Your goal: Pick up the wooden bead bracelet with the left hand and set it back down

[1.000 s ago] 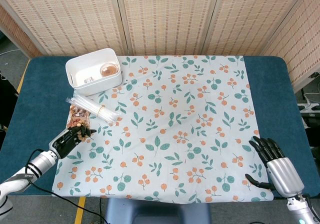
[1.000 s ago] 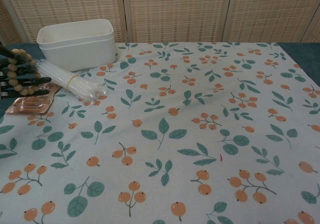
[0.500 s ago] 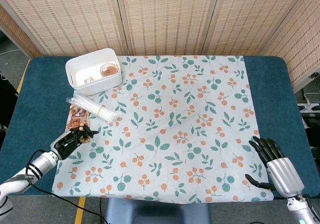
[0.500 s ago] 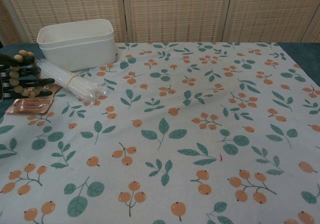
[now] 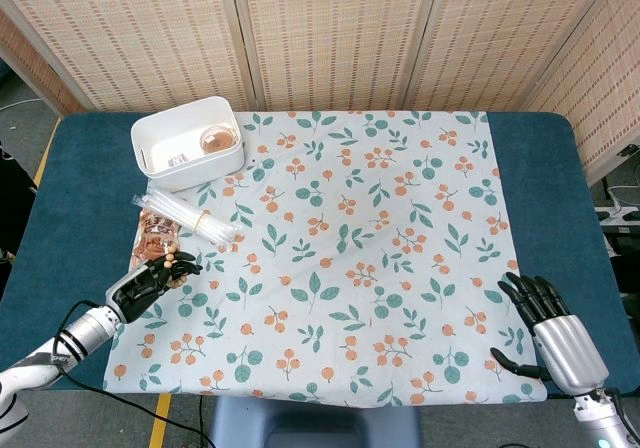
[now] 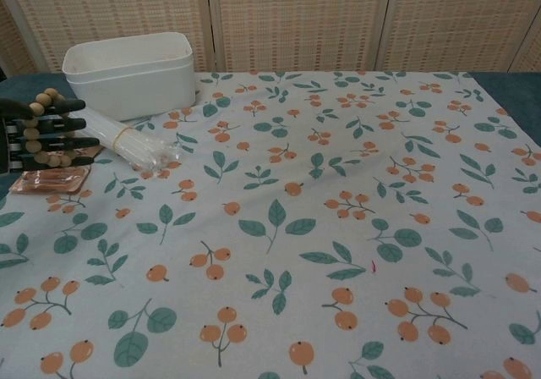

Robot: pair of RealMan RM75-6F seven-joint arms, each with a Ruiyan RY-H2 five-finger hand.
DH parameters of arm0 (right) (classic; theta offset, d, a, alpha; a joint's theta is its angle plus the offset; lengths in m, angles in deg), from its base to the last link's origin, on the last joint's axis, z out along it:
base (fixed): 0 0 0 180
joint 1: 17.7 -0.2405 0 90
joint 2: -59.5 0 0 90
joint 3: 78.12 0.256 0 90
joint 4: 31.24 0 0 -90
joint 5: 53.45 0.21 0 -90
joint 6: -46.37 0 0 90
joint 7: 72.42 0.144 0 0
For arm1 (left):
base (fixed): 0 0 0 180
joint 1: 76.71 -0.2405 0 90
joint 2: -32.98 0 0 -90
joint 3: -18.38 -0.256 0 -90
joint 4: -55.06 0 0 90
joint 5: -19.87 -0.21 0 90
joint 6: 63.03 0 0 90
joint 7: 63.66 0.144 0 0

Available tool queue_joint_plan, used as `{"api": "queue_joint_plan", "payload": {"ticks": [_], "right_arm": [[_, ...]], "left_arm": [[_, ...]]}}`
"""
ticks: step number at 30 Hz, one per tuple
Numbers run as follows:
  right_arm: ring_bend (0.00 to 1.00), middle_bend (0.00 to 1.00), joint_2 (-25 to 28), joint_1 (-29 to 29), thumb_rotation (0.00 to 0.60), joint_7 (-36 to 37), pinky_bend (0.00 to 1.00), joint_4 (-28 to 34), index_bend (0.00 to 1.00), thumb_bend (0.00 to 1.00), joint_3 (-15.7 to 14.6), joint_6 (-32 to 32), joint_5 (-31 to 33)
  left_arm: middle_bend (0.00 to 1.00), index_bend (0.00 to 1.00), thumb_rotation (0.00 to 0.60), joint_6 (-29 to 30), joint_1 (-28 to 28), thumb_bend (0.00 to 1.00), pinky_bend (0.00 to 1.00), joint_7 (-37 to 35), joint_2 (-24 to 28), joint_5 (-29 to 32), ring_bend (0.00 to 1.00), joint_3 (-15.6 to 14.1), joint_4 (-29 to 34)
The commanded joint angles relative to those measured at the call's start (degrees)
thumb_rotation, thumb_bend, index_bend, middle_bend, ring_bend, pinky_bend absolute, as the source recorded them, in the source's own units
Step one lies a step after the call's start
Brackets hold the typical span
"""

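Note:
The wooden bead bracelet (image 5: pixel 177 264) (image 6: pixel 44 125) of tan round beads hangs looped over the fingers of my left hand (image 5: pixel 148 280) (image 6: pixel 35 135), which holds it lifted at the left edge of the floral cloth (image 5: pixel 360 258). The fingers stretch out to the right with the beads draped across them. Near the cloth's front right corner my right hand (image 5: pixel 545 326) lies still, fingers apart, holding nothing; the chest view does not show it.
A white bin (image 5: pixel 188 140) (image 6: pixel 128 70) stands at the back left. A bundle of clear straws (image 5: pixel 188 217) (image 6: pixel 127 137) and a brown snack packet (image 5: pixel 155 236) (image 6: pixel 51 178) lie just beyond and beside the left hand.
The left hand has drawn slightly toward the front with the bracelet, and its fingers have straightened out more. The right hand is unmoved.

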Motion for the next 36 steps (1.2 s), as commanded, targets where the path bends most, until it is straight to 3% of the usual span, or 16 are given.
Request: {"api": "queue_joint_plan", "payload": {"ticks": [1, 3, 7, 17, 20, 22, 24, 27, 36], "right_arm": [[0.0, 0.0, 0.01, -0.01, 0.41, 0.01, 0.0, 0.0, 0.0, 0.2, -0.01, -0.02, -0.02], [0.0, 0.0, 0.01, 0.0, 0.41, 0.0, 0.0, 0.01, 0.0, 0.2, -0.03, 0.0, -0.07], [0.0, 0.0, 0.0, -0.01, 0.409, 0.02, 0.0, -0.05, 0.0, 0.2, 0.01, -0.05, 0.0], [0.0, 0.0, -0.31, -0.14, 0.411, -0.65, 0.0, -0.08, 0.0, 0.2, -0.09, -0.5, -0.09], [0.0, 0.0, -0.38, -0.13, 0.41, -0.84, 0.0, -0.09, 0.0, 0.2, -0.04, -0.53, 0.01], [0.0, 0.0, -0.43, -0.13, 0.41, -0.99, 0.0, -0.08, 0.0, 0.2, -0.09, -0.54, -0.09], [0.0, 0.0, -0.47, -0.13, 0.41, -1.12, 0.0, -0.07, 0.0, 0.2, -0.14, -0.58, -0.17], [0.0, 0.0, -0.43, -0.19, 0.41, -0.96, 0.0, -0.05, 0.0, 0.2, -0.14, -0.75, -0.02], [0.0, 0.0, -0.49, -0.22, 0.41, -1.11, 0.0, -0.09, 0.0, 0.2, -0.17, -0.86, -0.01]], "left_arm": [[0.37, 0.27, 0.6, -0.59, -0.14, 0.85, 0.02, 0.62, -0.44, 0.51, 0.12, 0.24, -0.35], [0.37, 0.26, 0.6, -0.88, -0.25, 0.71, 0.02, 1.06, -0.67, 0.73, 0.12, 0.27, -0.58], [0.36, 0.26, 0.6, -1.72, -0.14, 0.55, 0.02, 1.68, -1.09, 1.35, 0.12, 0.33, -1.43], [0.37, 0.32, 0.598, -0.76, -0.38, 0.45, 0.02, 1.86, -1.12, 1.89, 0.12, -0.6, -1.31], [0.38, 0.37, 0.494, 0.57, -0.45, 0.45, 0.02, 1.06, -1.01, 2.07, 0.13, -1.19, -0.88], [0.41, 0.44, 0.357, 1.82, -0.39, 0.44, 0.02, 0.44, -0.83, 1.96, 0.14, -1.73, -0.43], [0.44, 0.51, 0.294, 2.93, -0.35, 0.44, 0.02, -0.06, -0.79, 1.89, 0.16, -2.08, -0.14], [0.51, 0.61, 0.263, 4.62, -0.22, 0.43, 0.02, -0.88, -0.66, 1.64, 0.19, -2.65, 0.35], [0.61, 0.66, 0.264, 7.77, -0.23, 0.43, 0.02, -3.15, -0.29, 0.94, 0.24, -3.62, 1.71]]}}
